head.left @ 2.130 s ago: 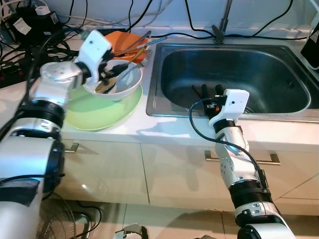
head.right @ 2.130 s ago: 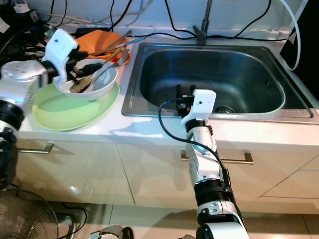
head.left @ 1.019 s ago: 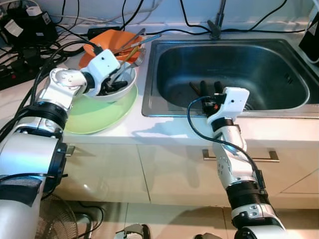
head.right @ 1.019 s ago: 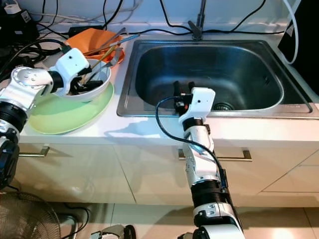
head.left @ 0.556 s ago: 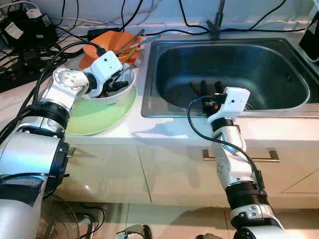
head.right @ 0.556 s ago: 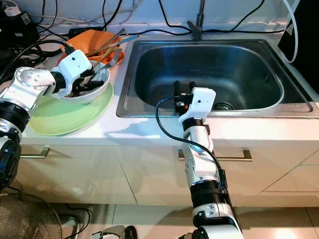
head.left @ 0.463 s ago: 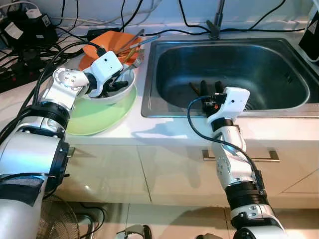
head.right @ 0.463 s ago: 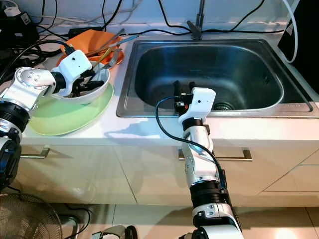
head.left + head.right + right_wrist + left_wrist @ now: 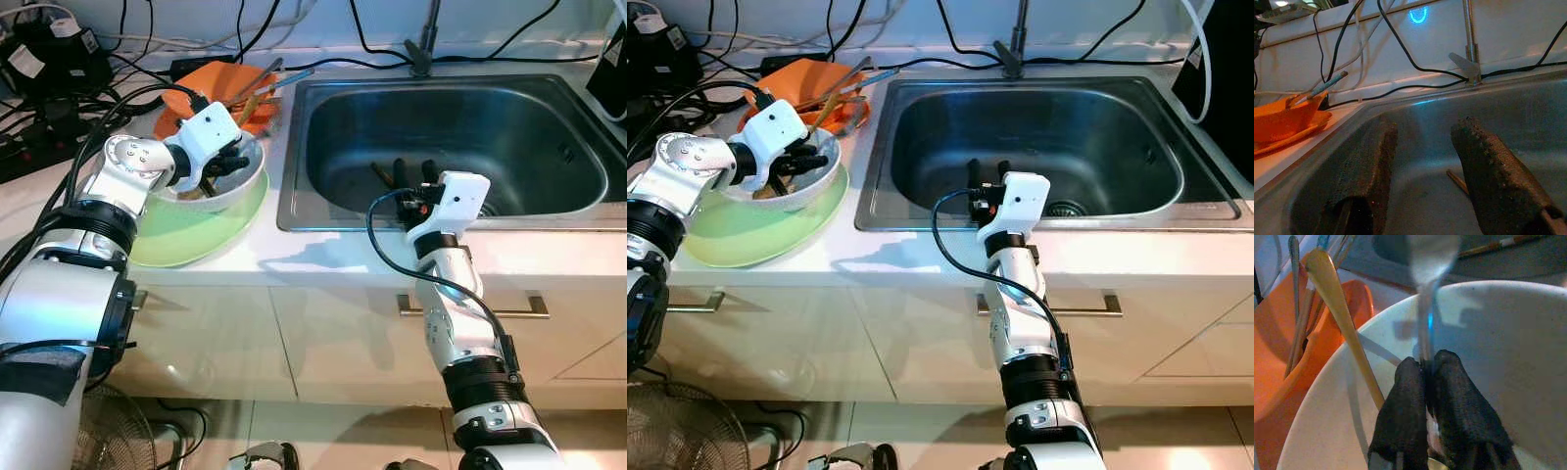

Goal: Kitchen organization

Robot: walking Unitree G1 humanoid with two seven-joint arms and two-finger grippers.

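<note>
The stainless steel sink (image 9: pixel 470 127) occupies the right part of the white countertop (image 9: pixel 323 250), with the tap (image 9: pixel 424 44) at its rear edge and black cables (image 9: pixel 98 98) trailing along the wall and the counter's left end. Left of the sink a pale green plate (image 9: pixel 186 230) lies flat on the counter and carries a white bowl (image 9: pixel 230 186); behind these sits an orange dish (image 9: pixel 211 83) holding several utensils that lean toward the sink. The left gripper (image 9: pixel 1427 382) is lowered into the white bowl, its two black fingers pressed together on the handle of a metal fork (image 9: pixel 1430 264), whose head points up and away from the wrist. A gold-coloured utensil (image 9: pixel 1339 318) leans against the bowl's inner wall just beside that gripper. The right gripper (image 9: pixel 1420 161) is held over the near edge of the sink basin, fingers spread wide apart and holding nothing. A thin stick-like item (image 9: pixel 1457 180) lies on the sink floor beyond those fingers; its identity cannot be determined
</note>
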